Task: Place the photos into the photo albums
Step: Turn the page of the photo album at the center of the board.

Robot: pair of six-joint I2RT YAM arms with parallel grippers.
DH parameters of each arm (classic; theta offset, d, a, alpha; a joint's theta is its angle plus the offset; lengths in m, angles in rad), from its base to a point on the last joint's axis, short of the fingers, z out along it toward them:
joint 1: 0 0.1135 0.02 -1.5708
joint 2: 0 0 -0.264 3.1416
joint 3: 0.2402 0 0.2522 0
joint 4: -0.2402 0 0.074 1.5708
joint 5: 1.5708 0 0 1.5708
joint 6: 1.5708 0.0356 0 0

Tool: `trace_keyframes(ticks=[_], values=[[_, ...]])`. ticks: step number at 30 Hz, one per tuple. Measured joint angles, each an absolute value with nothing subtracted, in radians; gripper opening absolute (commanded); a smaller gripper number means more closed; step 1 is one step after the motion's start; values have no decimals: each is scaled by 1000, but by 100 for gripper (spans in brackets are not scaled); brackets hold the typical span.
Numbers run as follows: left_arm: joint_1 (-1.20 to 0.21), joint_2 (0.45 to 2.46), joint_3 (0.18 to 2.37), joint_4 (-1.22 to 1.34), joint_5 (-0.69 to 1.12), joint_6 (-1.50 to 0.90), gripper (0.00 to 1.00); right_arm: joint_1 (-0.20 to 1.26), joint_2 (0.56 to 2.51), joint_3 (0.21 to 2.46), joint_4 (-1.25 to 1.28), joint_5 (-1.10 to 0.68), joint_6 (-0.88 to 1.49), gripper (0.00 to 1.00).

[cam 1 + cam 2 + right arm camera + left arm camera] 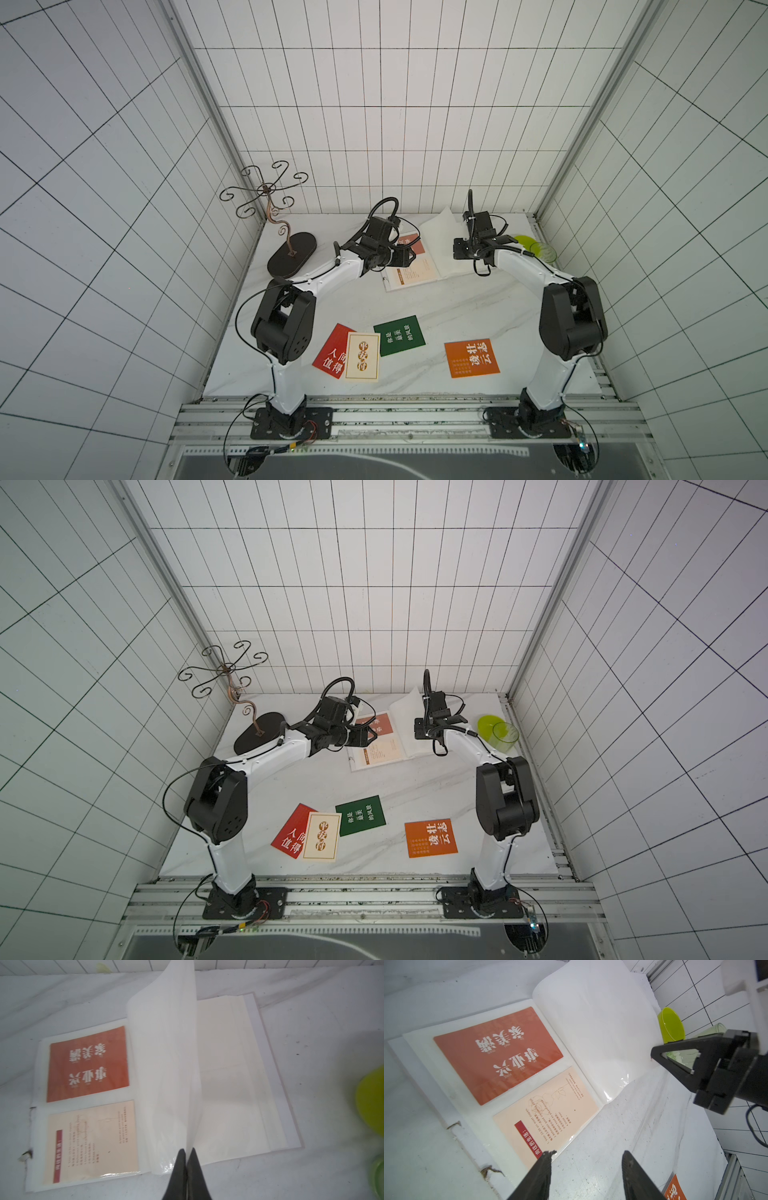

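— Where's the album [451,270]?
— Open at the counter's [436,307] far edge. Sleeved orange card [498,1053] and sleeved cream card [550,1115] are in. Right hand [187,1153] is pinched tight on a lifted page [166,1064]; left hand [588,1152] is half-open, empty.
— What's left?
— Four near the front edge: red card [330,357], loose cream card [362,356], green card [400,335], loose orange card [471,358]. White marbled counter, tiled walls [374,124].

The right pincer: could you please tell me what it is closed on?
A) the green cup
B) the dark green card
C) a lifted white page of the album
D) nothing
C: the right pincer is shut on the edge of the white page, which stands up from the open album.
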State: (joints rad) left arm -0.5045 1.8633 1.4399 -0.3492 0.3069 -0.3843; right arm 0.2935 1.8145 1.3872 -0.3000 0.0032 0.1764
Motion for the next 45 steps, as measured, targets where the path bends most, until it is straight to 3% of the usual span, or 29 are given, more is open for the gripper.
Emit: trace_keyframes(ticks=[17, 22, 25, 28, 45], values=[[-377, 1744, 1280, -329, 266, -433, 55, 443, 1861, 1349, -204, -243, 155, 8], [-373, 1736, 1259, -327, 265, -434, 55, 465, 1908, 1349, -206, -287, 147, 19], [-368, 1724, 1236, -330, 262, -434, 55, 470, 1914, 1349, -214, -309, 145, 36], [-359, 1700, 1212, -333, 259, -434, 55, 472, 1912, 1349, -212, -333, 141, 45], [-344, 1517, 1047, -389, 239, -407, 55, 480, 1792, 1298, -182, -462, 194, 51]])
